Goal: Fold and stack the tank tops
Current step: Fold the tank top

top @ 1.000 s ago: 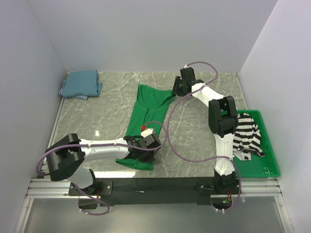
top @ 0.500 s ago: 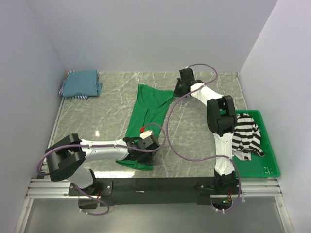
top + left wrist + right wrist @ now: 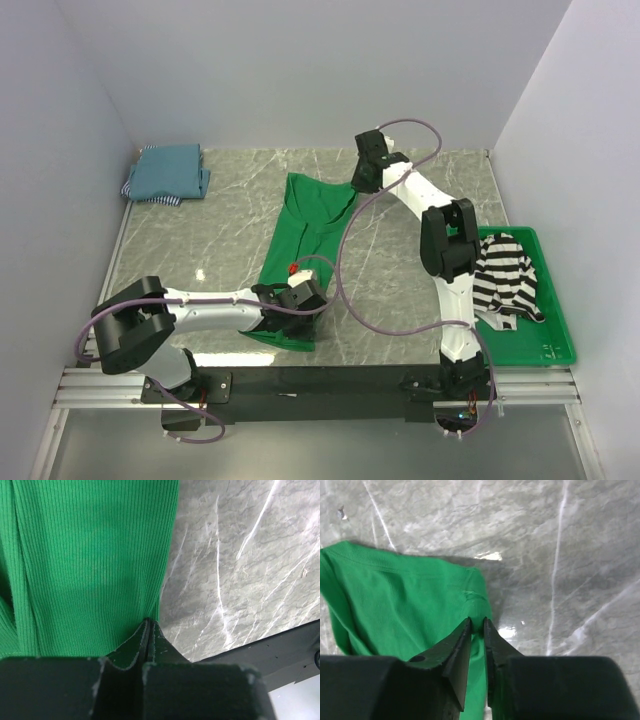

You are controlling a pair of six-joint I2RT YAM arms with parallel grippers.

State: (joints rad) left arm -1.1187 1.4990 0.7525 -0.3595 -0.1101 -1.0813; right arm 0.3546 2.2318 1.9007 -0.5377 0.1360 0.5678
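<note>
- The green tank top (image 3: 310,215) lies stretched lengthwise in the middle of the desk (image 3: 220,230).
- Left fingers (image 3: 135,649), pressed together, nip its near edge.
- Right fingers (image 3: 457,650) pinch its far right corner.
- The striped tank top (image 3: 505,275) lies crumpled in the tray (image 3: 548,345).

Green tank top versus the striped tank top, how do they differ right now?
The green tank top is plain; the striped tank top is black and white. The green one lies stretched long on the table; the striped one sits crumpled in the tray. The left gripper and right gripper pinch the green one's opposite ends; nothing touches the striped one. Neither is stacked yet.
</note>
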